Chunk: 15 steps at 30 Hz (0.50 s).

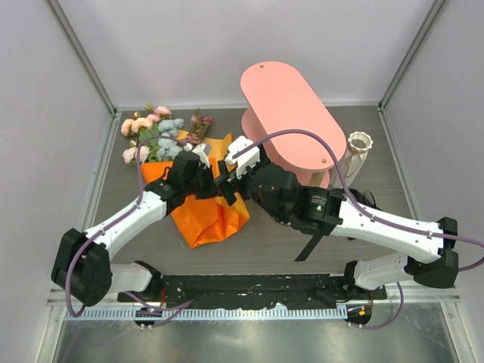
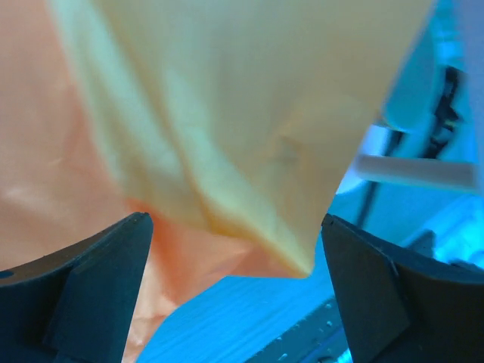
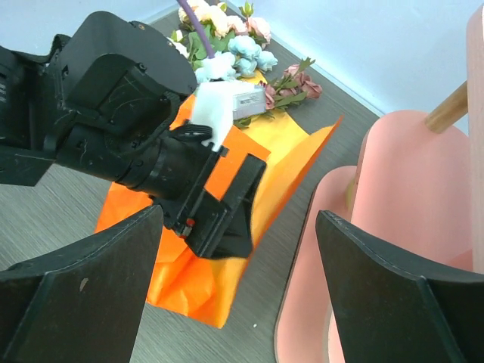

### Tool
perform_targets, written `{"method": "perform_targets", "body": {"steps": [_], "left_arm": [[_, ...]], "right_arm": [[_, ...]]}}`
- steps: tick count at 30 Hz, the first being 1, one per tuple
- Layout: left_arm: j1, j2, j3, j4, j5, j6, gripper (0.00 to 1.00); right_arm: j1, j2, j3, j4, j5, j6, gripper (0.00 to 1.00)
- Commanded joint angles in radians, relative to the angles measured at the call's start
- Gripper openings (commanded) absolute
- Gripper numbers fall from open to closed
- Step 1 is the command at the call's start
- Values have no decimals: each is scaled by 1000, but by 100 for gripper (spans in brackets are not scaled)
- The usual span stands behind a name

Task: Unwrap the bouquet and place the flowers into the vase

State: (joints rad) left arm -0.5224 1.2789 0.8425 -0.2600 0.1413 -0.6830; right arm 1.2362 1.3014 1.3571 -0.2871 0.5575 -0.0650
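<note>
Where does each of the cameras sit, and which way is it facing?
Top external: above and behind left arm and right arm, both visible, looking down on table, bouquet, vase.
Left wrist: close against the orange paper; own open fingers below.
Right wrist: looks past own open fingers at the left gripper.
Shared: orange paper.

White shells (image 1: 125, 219) alternate with black joints (image 1: 79, 265); purple cables (image 1: 299, 131) loop alongside; the left hand (image 2: 234, 223) and right hand (image 3: 238, 214) are matte black.
</note>
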Motion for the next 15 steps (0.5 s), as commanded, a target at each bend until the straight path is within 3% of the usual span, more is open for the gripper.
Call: {"method": "perform_targets", "body": {"steps": [1, 3, 9, 11, 13, 15], "left_arm": [[-2, 45, 61, 208, 422, 23, 96], [-2, 33, 50, 234, 468, 23, 91], [10, -134, 21, 160, 290, 109, 69], [10, -197, 9, 125, 220, 153, 71], [10, -242, -9, 107, 175, 184, 87], [10, -279, 13, 3, 11, 203, 94]], "right_arm": [[5, -37, -7, 46, 13, 13, 88], [5, -42, -9, 43, 9, 13, 88], [5, -77, -23, 45, 7, 24, 88], [5, -86, -26, 45, 5, 24, 88], [5, -91, -24, 40, 7, 25, 88], [5, -97, -24, 36, 5, 27, 88]]}}
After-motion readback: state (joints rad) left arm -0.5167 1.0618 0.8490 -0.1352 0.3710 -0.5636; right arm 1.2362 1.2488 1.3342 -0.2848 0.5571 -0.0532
